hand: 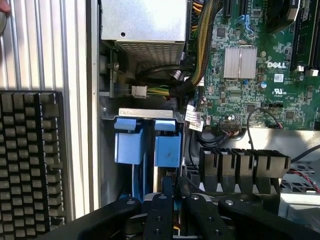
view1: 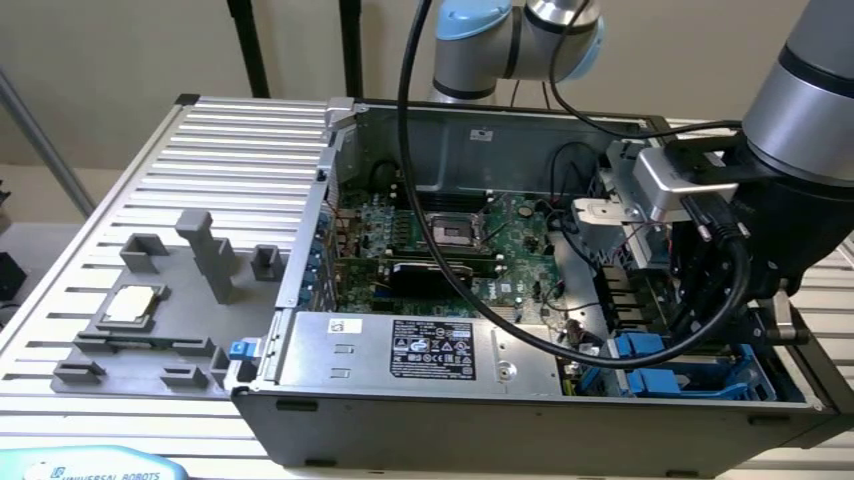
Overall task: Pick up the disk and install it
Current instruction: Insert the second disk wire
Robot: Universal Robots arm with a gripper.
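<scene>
A: Exterior view first. We see the arm down over the open PC case (view1: pixel 534 405), at the drive-bay corner on the exterior view's right. The gripper itself is hidden behind the wrist body and cables there. Blue carrier plastic (view1: pixel 657 362) shows in the bay just below the wrist. Power supply (view1: pixel 414 347) with its black label sits along the near wall, motherboard (view1: pixel 447 245) behind it. CPU chip (view1: pixel 130 303) rests on the grey fixture (view1: pixel 154 320) outside the case, well apart from the arm.

B: Wrist view?

A: We see the gripper (hand: pixel 172 200) with its black fingers (hand: pixel 159 212) drawn close together, pinched on a thin dark edge that stands between them. That edge lines up with the disk (hand: pixel 167 150), which sits upright in the bay directly ahead of the jaws, its blue carrier tab facing us. A second blue tab (hand: pixel 129 142) is just beside it, to one side of the jaws.

B: Clamped on the disk, then?

A: Looks so, but we cannot tell for certain that the edge in the jaws is the disk's own. Bay's metal bracket (hand: pixel 145 114) sits just beyond both tabs. Cable bundle (hand: pixel 200 45) and Dell board (hand: pixel 260 65) lie further ahead.
</scene>
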